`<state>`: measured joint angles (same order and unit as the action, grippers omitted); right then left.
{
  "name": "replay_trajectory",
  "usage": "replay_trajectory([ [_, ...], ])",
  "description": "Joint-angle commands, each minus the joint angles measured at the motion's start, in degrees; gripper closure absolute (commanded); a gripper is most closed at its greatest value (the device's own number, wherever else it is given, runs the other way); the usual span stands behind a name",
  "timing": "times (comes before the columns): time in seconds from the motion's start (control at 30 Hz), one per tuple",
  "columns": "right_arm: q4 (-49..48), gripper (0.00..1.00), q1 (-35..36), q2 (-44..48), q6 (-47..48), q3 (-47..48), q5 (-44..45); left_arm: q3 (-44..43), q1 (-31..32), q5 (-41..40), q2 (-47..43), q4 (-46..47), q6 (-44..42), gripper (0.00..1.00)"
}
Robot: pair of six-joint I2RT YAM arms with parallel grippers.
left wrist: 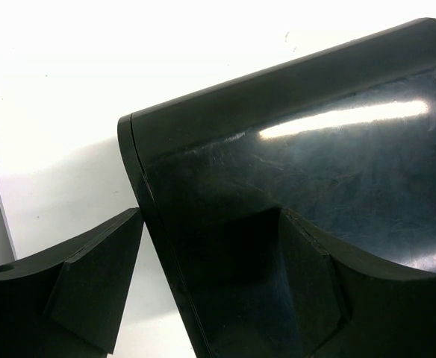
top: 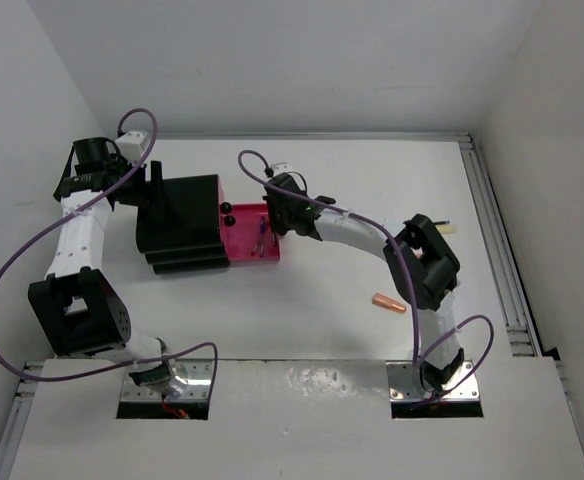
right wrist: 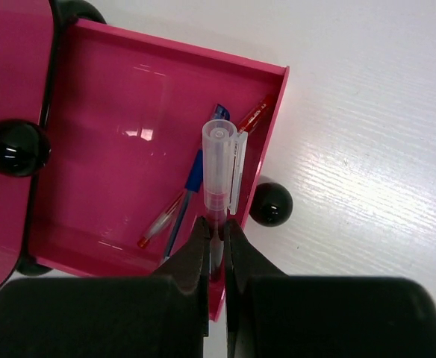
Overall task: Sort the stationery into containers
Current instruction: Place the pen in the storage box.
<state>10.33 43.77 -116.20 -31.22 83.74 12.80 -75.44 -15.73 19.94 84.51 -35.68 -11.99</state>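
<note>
No text, label or number can be read anywhere. One trace only: faint white print on the red pen (right wrist: 256, 115), at its end in the far corner of the open pink drawer (right wrist: 113, 104). Too small to read.

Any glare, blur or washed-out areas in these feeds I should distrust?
Left wrist: a bright glare streak crosses the black box, and the table behind is blown out white. Right wrist: faint reflections on the pink drawer floor; the clear-capped pen is sharp, the right pincer blurred at its base. Top external: evenly lit.

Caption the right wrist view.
Right gripper holds clear-capped pen over open pink drawer containing blue pen and red pen.
</note>
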Motion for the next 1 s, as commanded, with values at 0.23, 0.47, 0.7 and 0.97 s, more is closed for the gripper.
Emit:
replay_trajectory([
  [0.23,0.73,1.0,1.14,-2.44,-5.41,6.06,0.13,2.32,0.52,-2.45,0.83,-4.13,-1.64,0.21],
  [0.47,8.21,1.0,0.09,-11.22,-17.63,17.05,-7.86,2.14,0.35,-2.63,1.1,-4.22,-1.81,0.21],
  [0.7,8.74,1.0,-1.4,-10.19,-21.08,18.83,-9.03,1.88,-0.01,-2.54,1.53,-4.66,-2.34,0.21],
  [0.97,11.82,1.0,-3.6,-8.78,-17.9,18.21,-8.4,1.7,-0.18,-2.1,2.32,-4.31,-1.81,0.21],
])
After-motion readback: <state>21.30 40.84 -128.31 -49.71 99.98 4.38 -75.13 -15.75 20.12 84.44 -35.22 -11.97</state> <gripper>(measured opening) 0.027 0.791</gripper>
